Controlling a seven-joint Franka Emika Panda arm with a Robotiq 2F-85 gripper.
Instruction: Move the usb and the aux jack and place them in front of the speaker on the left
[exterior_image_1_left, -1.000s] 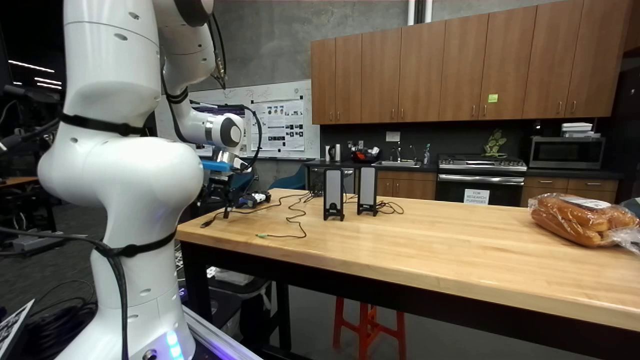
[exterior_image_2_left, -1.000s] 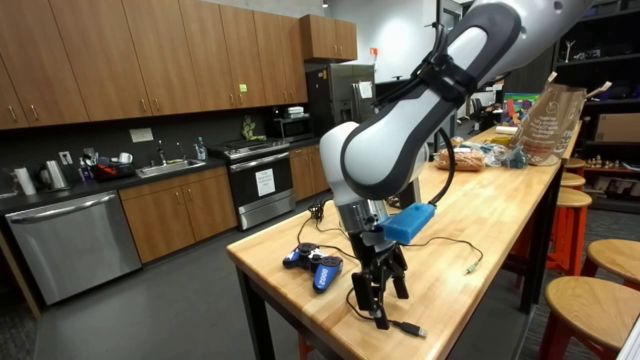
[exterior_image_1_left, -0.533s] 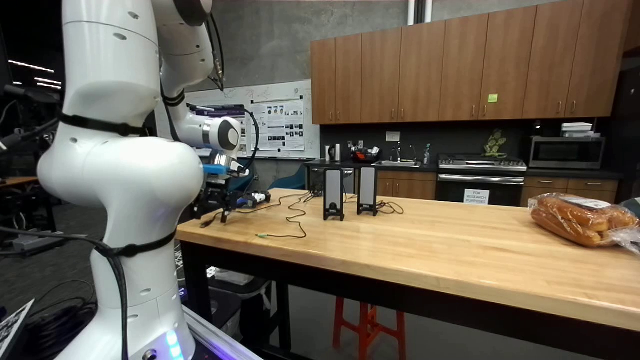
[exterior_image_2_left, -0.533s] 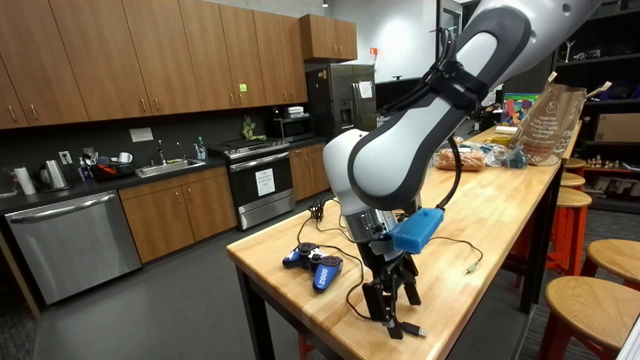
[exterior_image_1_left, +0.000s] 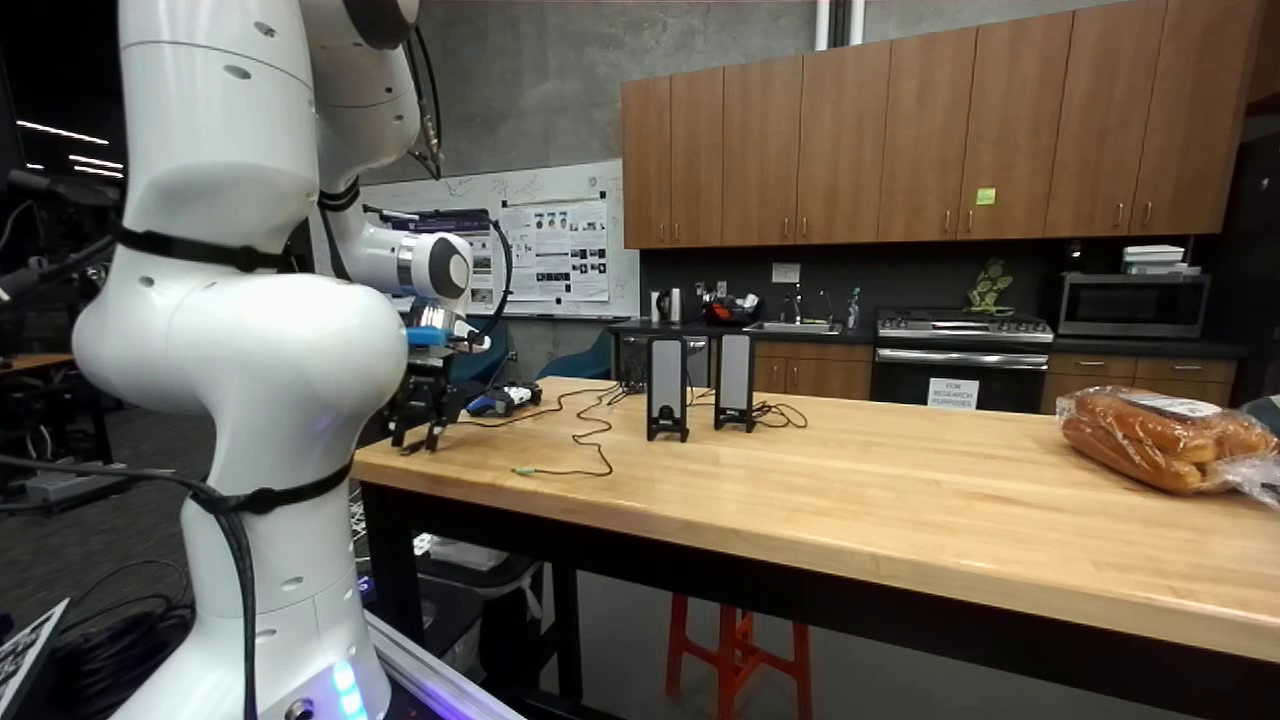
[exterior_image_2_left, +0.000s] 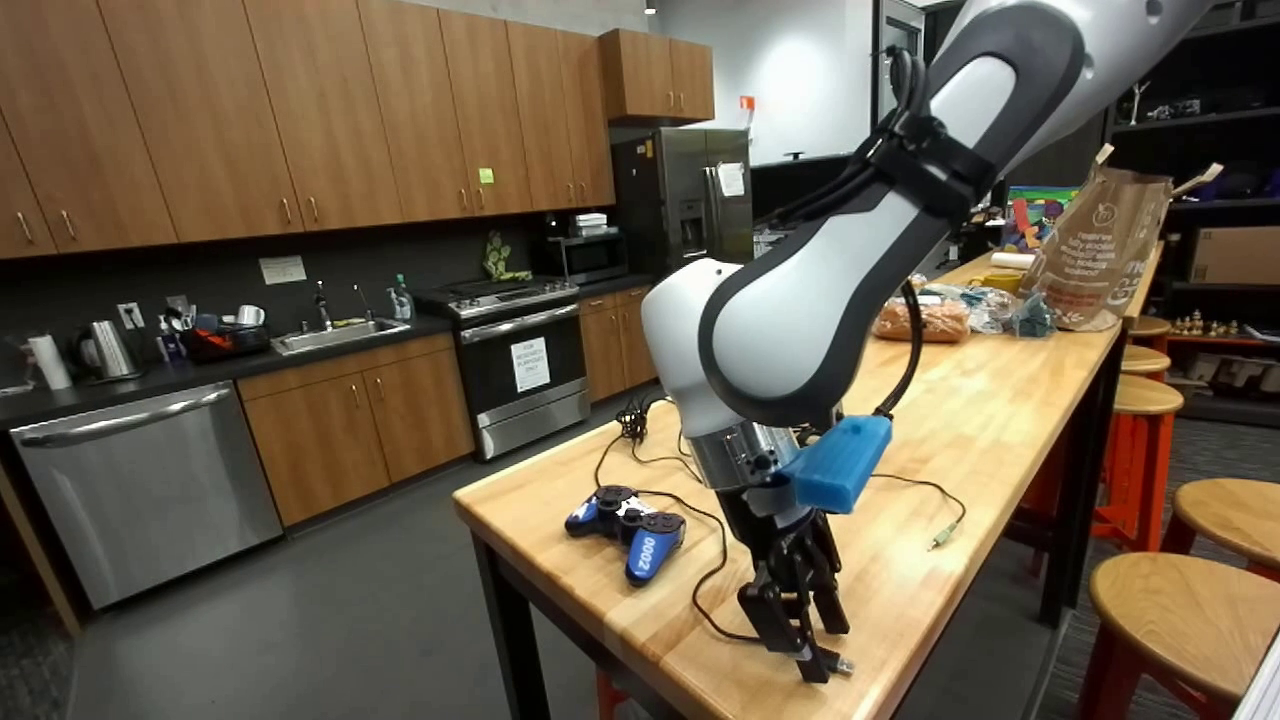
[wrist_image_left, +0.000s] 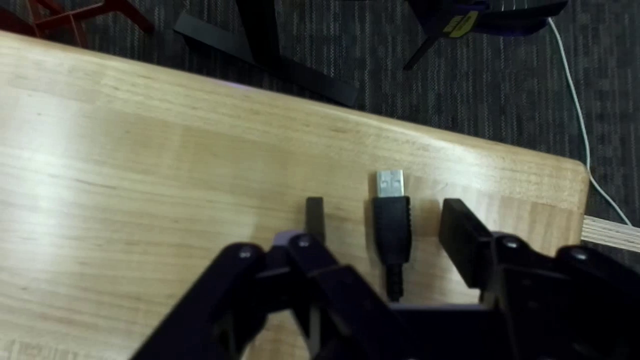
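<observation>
Jaws are apart, straddling the USB plug (wrist_image_left: 392, 229): bare wood shows on both sides of it in the wrist view, nothing clamped. It sits slightly nearer the jaw on the right of that view, so expect a small sideways nudge when you close. Plug lies flat on the table (wrist_image_left: 150, 190) near a corner, metal end toward the edge. You're set across its sides, likely because the black housing is the wide, firm bit to pinch. Tips look close to the wood; contact, can't tell.

Its cord (exterior_image_2_left: 697, 596) runs back past the game controller (exterior_image_2_left: 628, 520); can't tell if they join. The bend suggests some slack for the carry, but a snag could drag things.

Aux jack (exterior_image_2_left: 942, 537), green, lies loose on the table, well apart from the jaws; presumably your second pick. Left speaker (exterior_image_1_left: 667, 388) and right speaker (exterior_image_1_left: 735, 383) stand upright in an exterior view, grey faces toward the long near edge, so "in front" probably means that strip. Neither connector is there yet. Call it early: USB grasp about to happen. Next needs a square close on the housing, then a low lift.
</observation>
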